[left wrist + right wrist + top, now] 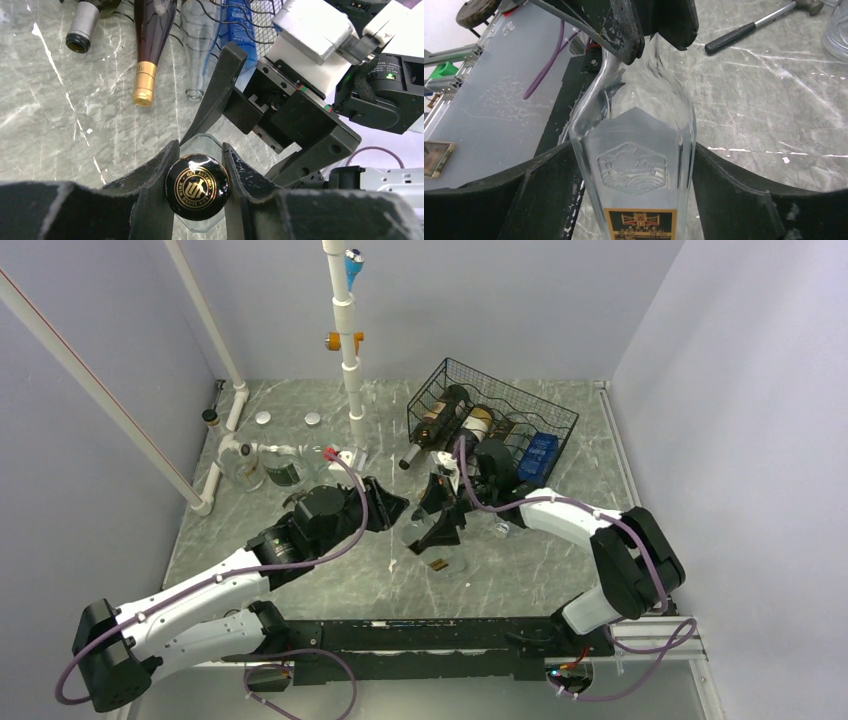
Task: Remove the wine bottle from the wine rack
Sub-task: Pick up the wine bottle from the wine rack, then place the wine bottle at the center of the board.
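Observation:
A clear glass bottle [634, 165] with a black-and-gold label and a black cap with a gold logo [197, 186] is between both grippers, out in front of the rack. My left gripper [199, 146] is shut on its cap end. My right gripper [634, 147] is opening around its body, one finger at each side. In the top view the left gripper [398, 512] and the right gripper [440, 530] meet at mid-table. The black wire wine rack [455, 375] stands behind them and holds a gold-foiled dark bottle [150, 30], a grey-capped bottle [82, 25], a clear one [197, 40] and a blue one [240, 25].
A white pipe frame [345, 340] rises at the back centre and left. Glass jars [250, 468], a dark jar [285, 472] and round lids [263, 418] sit at the back left. A hammer [754, 25] lies on the marble table. Walls close in both sides.

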Tool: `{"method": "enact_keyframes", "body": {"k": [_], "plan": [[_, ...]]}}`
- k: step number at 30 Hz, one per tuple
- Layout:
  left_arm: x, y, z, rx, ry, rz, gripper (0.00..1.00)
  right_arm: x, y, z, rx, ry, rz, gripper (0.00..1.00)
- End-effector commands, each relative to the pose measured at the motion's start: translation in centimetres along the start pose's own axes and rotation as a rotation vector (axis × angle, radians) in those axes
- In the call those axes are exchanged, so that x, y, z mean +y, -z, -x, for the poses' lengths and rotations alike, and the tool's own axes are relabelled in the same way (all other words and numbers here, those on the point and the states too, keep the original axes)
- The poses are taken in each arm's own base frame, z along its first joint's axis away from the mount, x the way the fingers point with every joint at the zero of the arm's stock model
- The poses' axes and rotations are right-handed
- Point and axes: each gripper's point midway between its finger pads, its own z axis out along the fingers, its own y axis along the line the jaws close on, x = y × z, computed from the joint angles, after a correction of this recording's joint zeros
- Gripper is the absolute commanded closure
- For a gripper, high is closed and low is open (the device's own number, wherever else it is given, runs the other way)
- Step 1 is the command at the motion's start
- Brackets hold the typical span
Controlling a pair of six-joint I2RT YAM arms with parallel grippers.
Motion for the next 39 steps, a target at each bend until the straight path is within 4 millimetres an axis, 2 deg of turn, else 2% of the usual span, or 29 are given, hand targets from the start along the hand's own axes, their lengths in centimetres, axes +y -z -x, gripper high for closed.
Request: {"method": "enact_keyframes", "body": {"k": [1,6,10,14,20,25,39], "plan": [[-3.5,1.8,5.5,-0.138,-0.062,-0.093,1.0,1.4,0.5,3.0,-0.029,0.102,0.051,0.13],[-3.1,3.2,6.9,-0.159,-0.131,-0.057,1.0,2.4,1.1,3.9,-0.029,0.148,0.081,0.01],[-2.7,4.3,8.4,-0.184,-0.205,-0.016,1.0,2.8,2.9,4.8,-0.037,0.17,0.081,0.0],[-2.2,5.0,10.4,-0.221,-0.281,0.028,1.0,3.5,5.6,6.2,-0.087,0.238,0.075,0.0],[-1.5,5.0,13.5,-0.27,-0.374,0.086,1.0,3.7,8.5,7.1,-0.14,0.301,0.017,0.0],[-0.7,4.2,16.3,-0.319,-0.427,0.119,1.0,3.3,9.2,7.2,-0.144,0.307,-0.014,0.0],[1.3,-1.5,21.5,-0.335,-0.596,0.205,1.0,2.8,9.4,6.6,-0.143,0.304,-0.029,0.0]]}}
